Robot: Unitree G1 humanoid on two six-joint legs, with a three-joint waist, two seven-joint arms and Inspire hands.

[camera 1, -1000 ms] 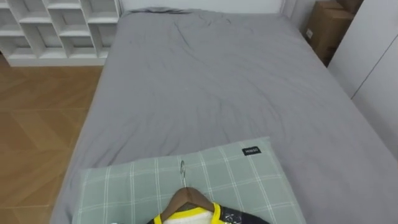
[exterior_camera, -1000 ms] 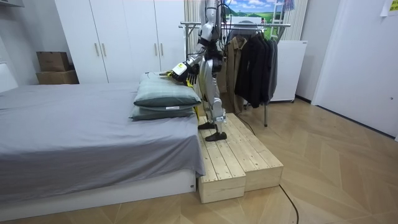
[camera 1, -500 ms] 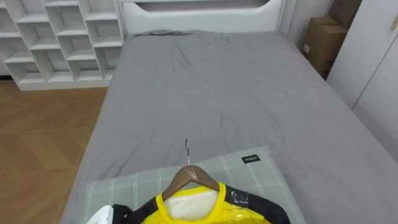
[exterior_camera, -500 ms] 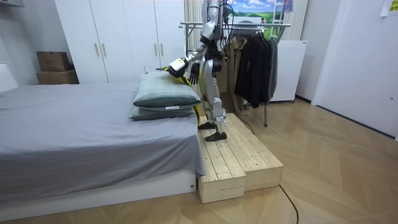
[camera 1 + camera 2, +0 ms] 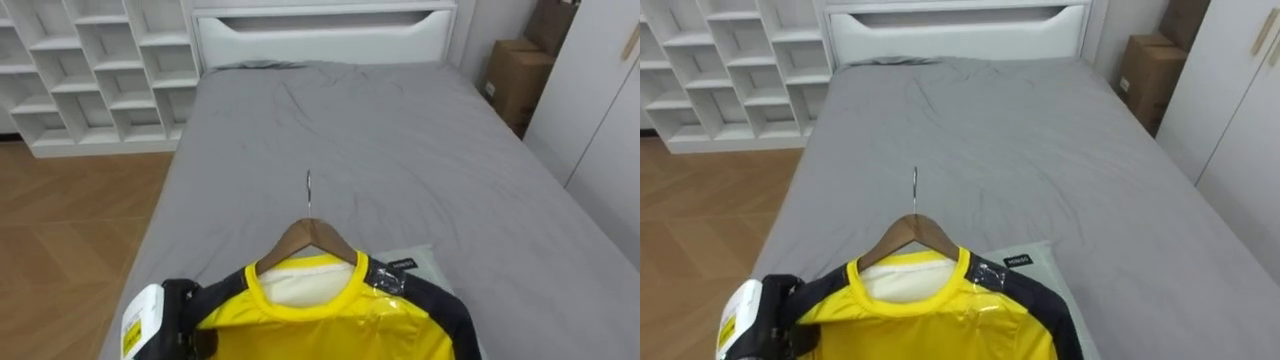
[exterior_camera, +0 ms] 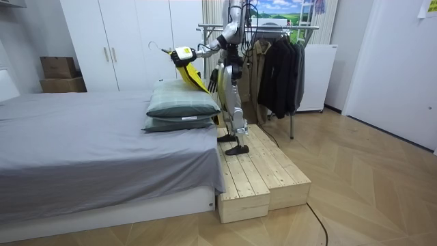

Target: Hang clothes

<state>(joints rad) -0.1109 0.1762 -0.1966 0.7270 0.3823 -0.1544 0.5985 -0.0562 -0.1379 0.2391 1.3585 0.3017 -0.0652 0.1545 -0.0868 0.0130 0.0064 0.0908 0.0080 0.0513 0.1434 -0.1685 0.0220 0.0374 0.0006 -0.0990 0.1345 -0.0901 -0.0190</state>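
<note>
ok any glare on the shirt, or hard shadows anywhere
Left eye view: small bright glints on the shirt's dark shoulder beside the collar; the bed is evenly lit, with only faint crease shading. Room view: just soft shade under the bed's overhanging sheet, no hard shadows.

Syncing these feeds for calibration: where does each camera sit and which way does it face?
Left eye view: on the robot's head, looking down along the grey bed toward the headboard; its left hand shows lower left, beside the yellow shirt on a wooden hanger.
Right eye view: same head, slightly rightward, same direction, same left hand.
Room view: stands off beside the bed, facing the robot side-on on a wooden platform by a clothes rack.
Shared: all three show the bed, shirt and checked pillow.
</note>
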